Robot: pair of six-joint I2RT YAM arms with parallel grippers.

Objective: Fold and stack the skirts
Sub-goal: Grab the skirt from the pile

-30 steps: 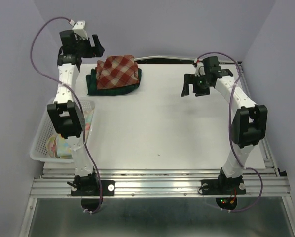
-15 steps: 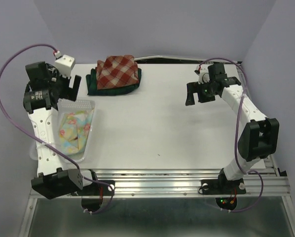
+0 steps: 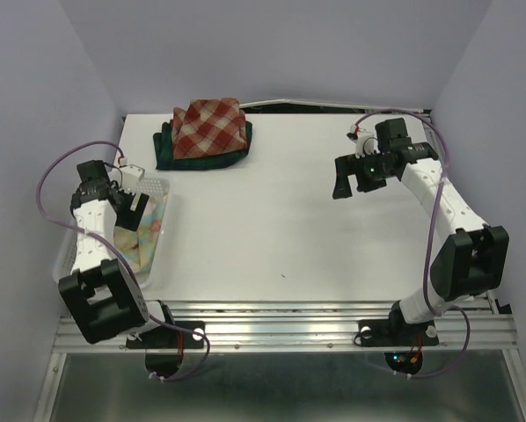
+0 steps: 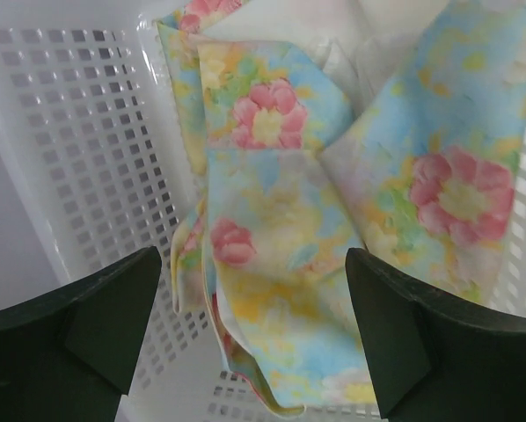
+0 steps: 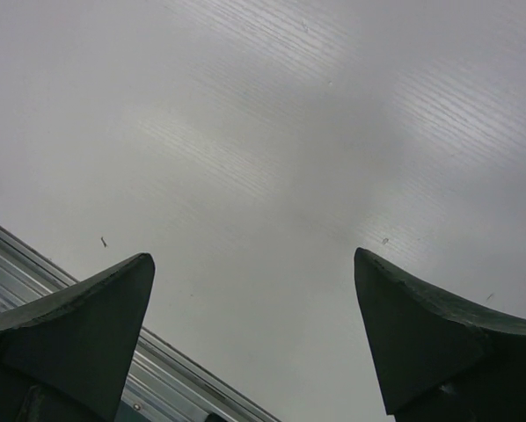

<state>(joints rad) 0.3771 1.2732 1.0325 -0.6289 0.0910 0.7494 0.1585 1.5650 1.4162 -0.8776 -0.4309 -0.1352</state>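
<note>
The red-and-cream plaid skirt [image 3: 210, 126] lies folded on top of the dark green-navy plaid skirt [image 3: 177, 155] at the back left of the table. The pastel yellow-blue flowered skirt [image 3: 144, 233] lies crumpled in the white mesh basket [image 3: 154, 185] at the left; it fills the left wrist view [image 4: 281, 229]. My left gripper [image 3: 129, 209] is open just above that skirt inside the basket, holding nothing [image 4: 254, 338]. My right gripper [image 3: 342, 187] is open and empty above the bare table at the right [image 5: 254, 343].
The white mesh basket's walls [image 4: 78, 158] surround the flowered skirt on the left and near sides. The table's metal front rail [image 5: 157, 369] shows in the right wrist view. Purple walls close in the back and sides.
My left arm has swung from the folded stack at the back down into the basket, over the flowered skirt. My right gripper has drifted slightly toward the front.
</note>
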